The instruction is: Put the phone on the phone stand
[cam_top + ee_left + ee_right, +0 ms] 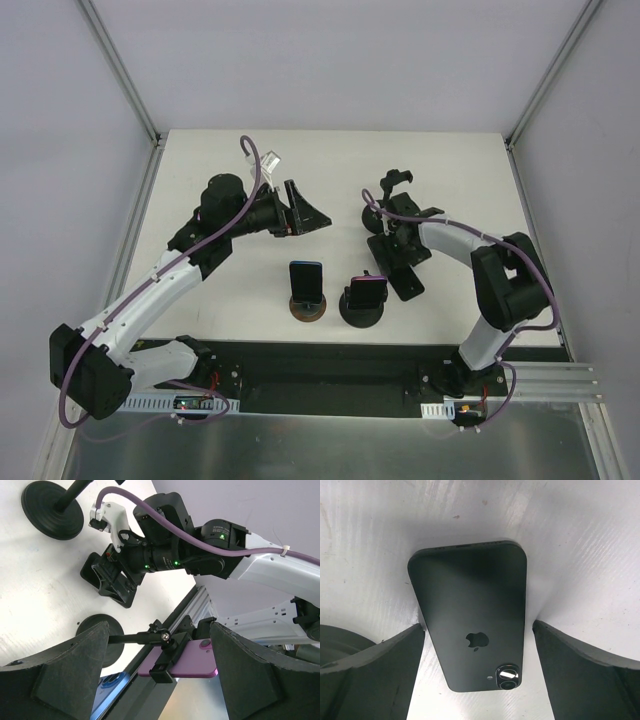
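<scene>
1. Right gripper (479, 630): jaws spread, one of its fingers (375, 670) on each long side of the black phone (470, 595). It is not clenched. I read the left finger as touching the phone's edge and the right one as just off it.
2. Black phone: lies flat on the table (585, 540), back up, camera end toward the wrist, slightly skewed between the fingers.
3. Risk, my judgement: a thin phone lying flat gives the pads little edge to bite. If I close too high, they ride over it and it squirts out.
4. Risk: uneven contact could spin the phone, and a crooked grasp would make seating it harder.
5. Right arm: elbow folded at the right, forearm reaching left, wrist pitched down over the phone.
6. Empty phone stand (393, 185): just far of the gripper. A careless lift could knock it.
7. Purple phone (367, 292) and blue phone (306, 278): each on its own stand, near-left of the gripper, within reach of a low swing.
8. Left gripper (308, 211): spread, empty, pointing right, well apart from the black phone.
</scene>
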Robot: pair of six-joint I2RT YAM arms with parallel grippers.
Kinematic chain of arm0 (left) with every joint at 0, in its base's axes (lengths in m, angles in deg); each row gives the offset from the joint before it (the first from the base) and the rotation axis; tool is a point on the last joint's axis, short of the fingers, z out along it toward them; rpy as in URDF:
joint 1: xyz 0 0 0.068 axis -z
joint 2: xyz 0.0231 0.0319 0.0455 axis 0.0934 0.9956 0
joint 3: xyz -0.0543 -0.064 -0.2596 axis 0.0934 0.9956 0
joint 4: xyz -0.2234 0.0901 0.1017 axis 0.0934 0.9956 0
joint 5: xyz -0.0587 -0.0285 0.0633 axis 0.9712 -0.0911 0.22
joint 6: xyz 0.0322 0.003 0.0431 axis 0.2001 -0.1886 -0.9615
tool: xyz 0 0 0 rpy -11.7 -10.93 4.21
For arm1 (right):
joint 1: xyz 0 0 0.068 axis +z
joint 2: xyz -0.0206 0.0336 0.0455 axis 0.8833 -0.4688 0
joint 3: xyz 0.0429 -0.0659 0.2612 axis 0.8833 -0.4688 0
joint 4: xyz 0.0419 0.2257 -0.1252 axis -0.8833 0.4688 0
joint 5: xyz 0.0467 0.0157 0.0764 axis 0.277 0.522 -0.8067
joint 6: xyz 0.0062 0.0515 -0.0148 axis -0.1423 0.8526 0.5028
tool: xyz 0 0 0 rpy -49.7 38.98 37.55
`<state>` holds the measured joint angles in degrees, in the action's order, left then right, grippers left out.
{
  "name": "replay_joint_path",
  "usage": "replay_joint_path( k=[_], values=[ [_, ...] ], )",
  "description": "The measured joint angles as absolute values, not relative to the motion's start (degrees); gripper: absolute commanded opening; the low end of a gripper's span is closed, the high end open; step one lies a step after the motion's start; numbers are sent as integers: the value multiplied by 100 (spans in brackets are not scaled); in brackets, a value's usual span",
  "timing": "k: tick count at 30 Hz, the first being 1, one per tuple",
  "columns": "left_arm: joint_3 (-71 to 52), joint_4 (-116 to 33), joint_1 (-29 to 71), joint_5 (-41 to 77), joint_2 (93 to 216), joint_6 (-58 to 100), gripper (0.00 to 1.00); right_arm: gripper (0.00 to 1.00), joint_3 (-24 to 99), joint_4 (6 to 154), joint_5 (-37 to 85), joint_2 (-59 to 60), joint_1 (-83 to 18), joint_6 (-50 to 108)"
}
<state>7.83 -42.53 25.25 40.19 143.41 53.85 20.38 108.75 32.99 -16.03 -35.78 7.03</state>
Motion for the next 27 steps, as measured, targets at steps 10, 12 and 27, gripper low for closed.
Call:
replay_joint_path(
  k=[10, 12, 27],
  values=[
    [949, -4251, 2418, 4078, 14339, 5396, 80, 36, 2112, 10849, 3625, -1627, -3329, 732],
    [977, -4249, 2344, 4089, 14365, 5435, 80, 27, 2018, 10726, 3629, -1549, -3323, 727],
    [580, -4341, 2228, 4246, 16072, 5726, 73, 1, 1200, 9883, 3393, -617, -3323, 629]
  ],
)
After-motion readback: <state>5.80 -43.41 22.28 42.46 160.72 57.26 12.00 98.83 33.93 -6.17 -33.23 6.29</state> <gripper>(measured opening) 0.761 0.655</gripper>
